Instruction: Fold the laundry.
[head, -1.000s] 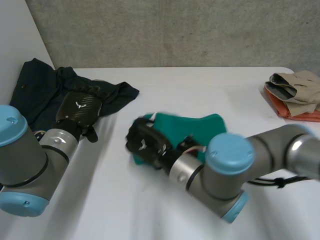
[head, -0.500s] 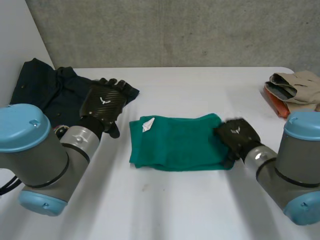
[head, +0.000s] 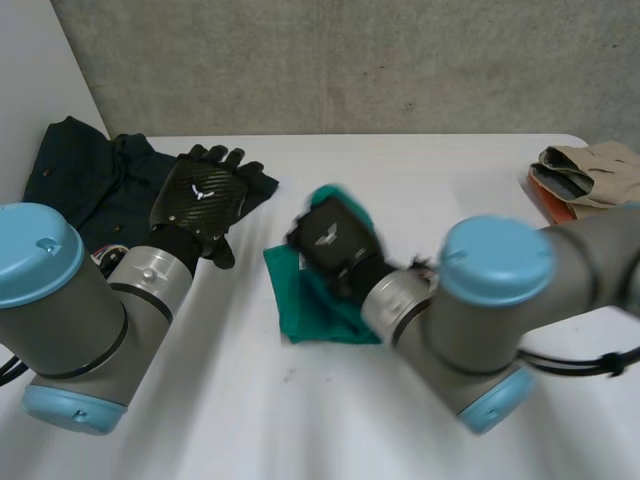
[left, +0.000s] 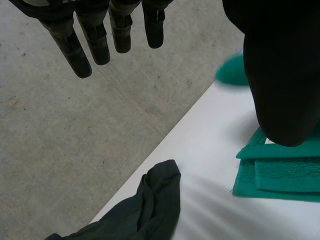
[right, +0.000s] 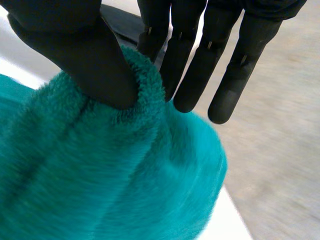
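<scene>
Green towel (head: 318, 308) lies on the white table (head: 430, 170), folded into layers, directly under the right hand (head: 333, 238) and off to the thumb side of the left hand (head: 200, 198). One part of it is raised off the table in the right hand's grip and doubles over the part still lying flat.

In the right wrist view the thumb (right: 85, 55) presses into the thick rolled edge of the towel (right: 100, 190), with the straight fingers (right: 192, 70) on the far side of that edge, so the cloth is pinched between them. The rest of the towel bulges below the palm.

The left hand holds nothing. Its fingers (left: 95, 40) are straight and slightly spread, and the thumb (left: 282, 75) stands apart from them. It hovers over the near edge of a dark shirt (head: 90, 180) that lies crumpled beneath and behind it. In the left wrist view a corner of that dark shirt (left: 150, 205) lies on the table below the fingertips. The flat, layered part of the towel (left: 280, 175) lies below the thumb tip, apart from the shirt.

Well away from the right hand, at the table's far edge, a folded beige garment (head: 590, 170) sits on top of an orange one (head: 560, 215).
</scene>
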